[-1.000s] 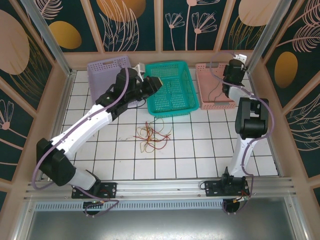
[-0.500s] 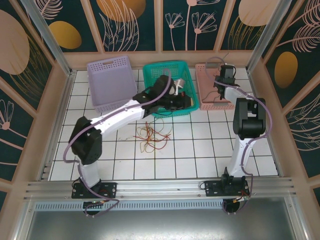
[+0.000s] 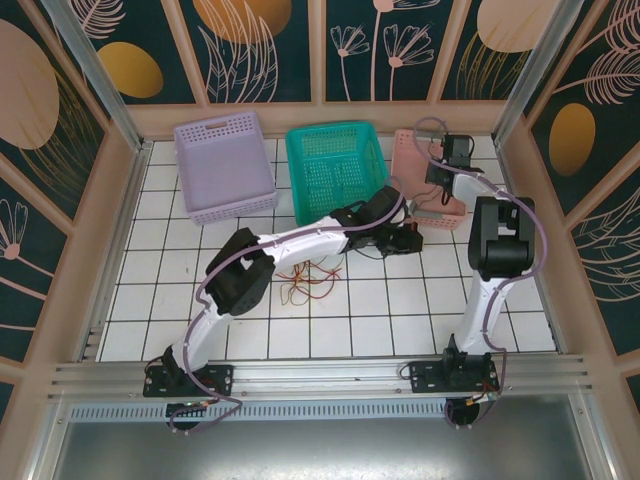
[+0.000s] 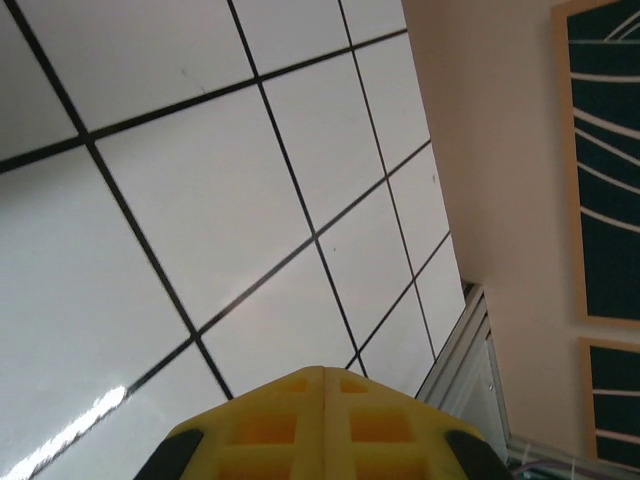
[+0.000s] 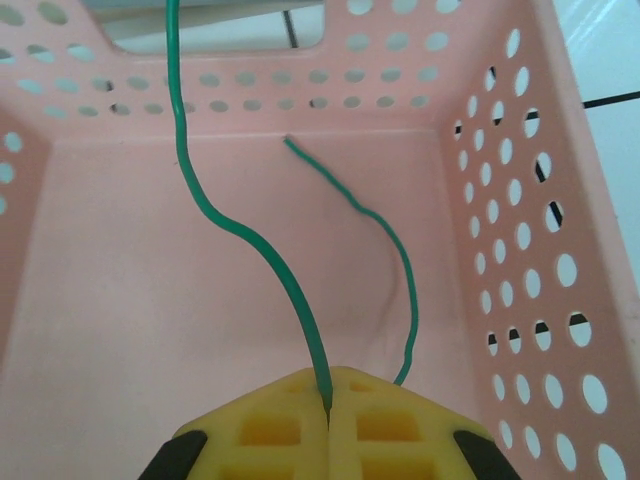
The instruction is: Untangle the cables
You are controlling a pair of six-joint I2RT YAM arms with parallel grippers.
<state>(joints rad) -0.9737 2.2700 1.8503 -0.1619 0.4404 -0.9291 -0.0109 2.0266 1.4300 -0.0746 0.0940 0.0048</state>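
Note:
A loose tangle of red, yellow and dark brown cables [image 3: 308, 274] lies on the white tiles near the middle, just under my left forearm. My left gripper [image 3: 405, 240] hovers low over the tiles in front of the pink basket [image 3: 408, 150]. In the left wrist view its yellow fingers [image 4: 325, 372] are pressed together with nothing between them. My right gripper [image 3: 441, 180] reaches into the pink basket. In the right wrist view it [image 5: 328, 388] is shut on a green cable [image 5: 250, 240], with one end on the basket floor [image 5: 150, 300] and the other part running up past the rim out of view.
A lilac basket [image 3: 225, 165] and a teal basket [image 3: 335, 170] stand along the back, left of the pink one. Wooden walls and metal posts enclose the tiled floor. The left arm's elbow [image 3: 240, 280] sits just left of the tangle.
My left arm has swung from the lilac basket, past the teal one, to the tiles in front of the pink basket. My right gripper has dropped lower into the pink basket.

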